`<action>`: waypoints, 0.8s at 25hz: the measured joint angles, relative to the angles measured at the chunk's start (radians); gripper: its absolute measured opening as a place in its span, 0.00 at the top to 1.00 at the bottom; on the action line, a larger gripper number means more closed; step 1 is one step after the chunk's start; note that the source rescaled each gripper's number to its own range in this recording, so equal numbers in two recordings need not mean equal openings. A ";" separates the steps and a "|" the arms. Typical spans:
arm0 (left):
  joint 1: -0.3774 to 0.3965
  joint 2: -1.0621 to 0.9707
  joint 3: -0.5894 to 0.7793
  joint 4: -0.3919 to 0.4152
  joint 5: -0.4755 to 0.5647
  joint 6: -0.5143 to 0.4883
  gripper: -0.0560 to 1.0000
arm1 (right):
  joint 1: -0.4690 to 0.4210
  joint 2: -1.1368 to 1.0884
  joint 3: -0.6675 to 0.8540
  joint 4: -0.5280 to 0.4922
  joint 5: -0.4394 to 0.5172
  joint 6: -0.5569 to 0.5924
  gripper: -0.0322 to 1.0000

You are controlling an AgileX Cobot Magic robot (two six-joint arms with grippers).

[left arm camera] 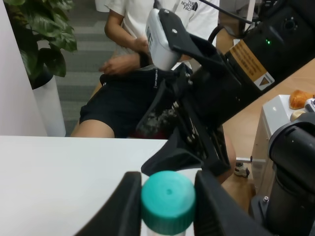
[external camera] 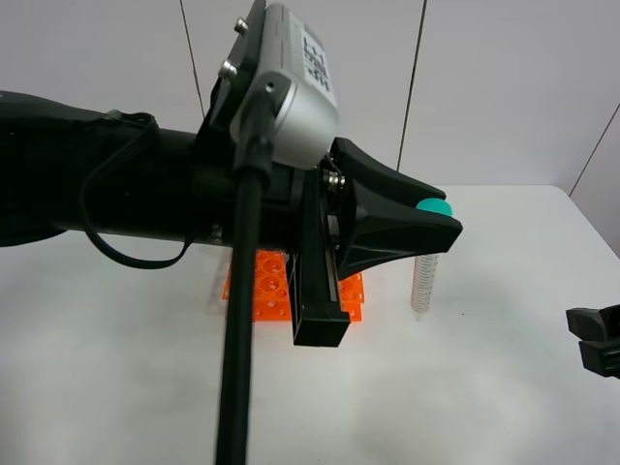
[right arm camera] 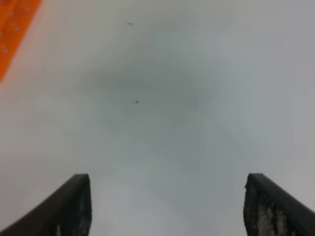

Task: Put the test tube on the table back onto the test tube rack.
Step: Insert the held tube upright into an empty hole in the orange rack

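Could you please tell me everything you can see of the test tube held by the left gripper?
The test tube is a slim clear plastic tube with faint printed markings and a round teal-green screw cap. It hangs upright, clamped near the cap between the jaws of the left gripper, to the right of the orange rack. Its tip does not touch the table.

- A pale grey panelled wall (external camera: 513, 87), divided by thin dark seams (external camera: 415, 77), is seen behind the white worktop (external camera: 504, 320).
- A leafy green plant (left arm camera: 42, 29) in a white pot (left arm camera: 49, 105) is set on a grey floor (left arm camera: 83, 73).
- A seated person (left arm camera: 123, 93) in a white shirt and black shorts is shown beyond the worktop.
- A wooden floor (left arm camera: 248, 125) is glimpsed nearby.
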 joint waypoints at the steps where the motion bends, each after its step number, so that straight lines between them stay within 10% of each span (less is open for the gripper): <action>1: 0.000 0.000 0.000 0.000 0.000 -0.006 0.95 | 0.000 0.000 -0.005 0.000 0.011 0.005 0.27; 20: 0.000 0.000 0.000 0.000 0.000 -0.019 0.95 | -0.080 0.507 -0.334 0.062 -0.032 -0.011 0.34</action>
